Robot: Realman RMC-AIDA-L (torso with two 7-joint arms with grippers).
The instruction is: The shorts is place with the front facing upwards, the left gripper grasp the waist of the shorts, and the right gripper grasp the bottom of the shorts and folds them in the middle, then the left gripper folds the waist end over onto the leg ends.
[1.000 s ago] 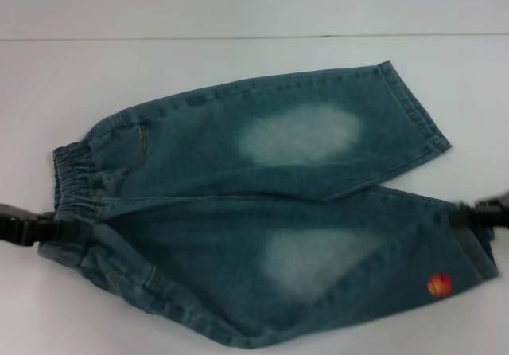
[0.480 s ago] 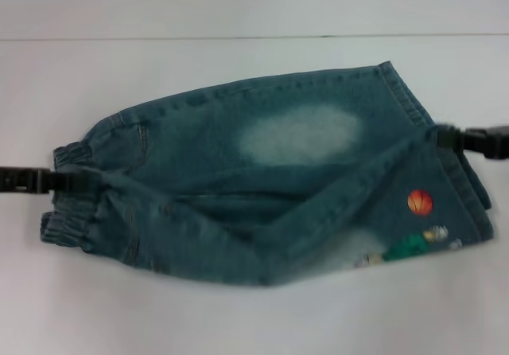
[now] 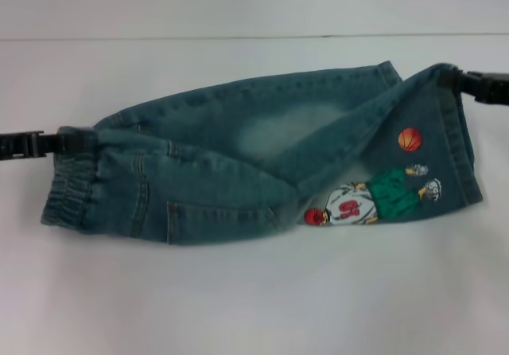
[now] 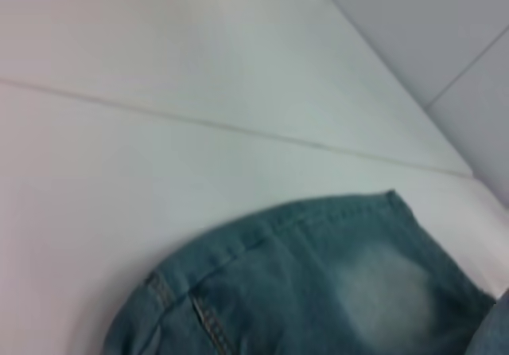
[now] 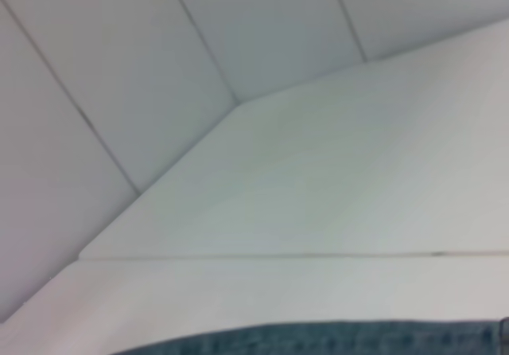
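The blue denim shorts (image 3: 238,132) lie across the white table (image 3: 238,291), waist to the left and leg ends to the right. My left gripper (image 3: 73,142) is shut on the elastic waist and holds it lifted. At the far right, my right gripper (image 3: 456,81) is shut on the hem of the near leg. That leg is turned over the far leg, showing an orange ball and a cartoon player print (image 3: 374,197). The left wrist view shows the far leg's denim (image 4: 318,283). In the right wrist view only a strip of denim (image 5: 318,341) appears; neither wrist view shows fingers.
The table's far edge (image 3: 238,37) runs across behind the shorts, with a pale panelled wall (image 5: 199,52) beyond it. White tabletop lies in front of the shorts.
Both grippers have moved away from me, carrying the near half of the shorts over the far half. The near leg's printed underside now faces up.
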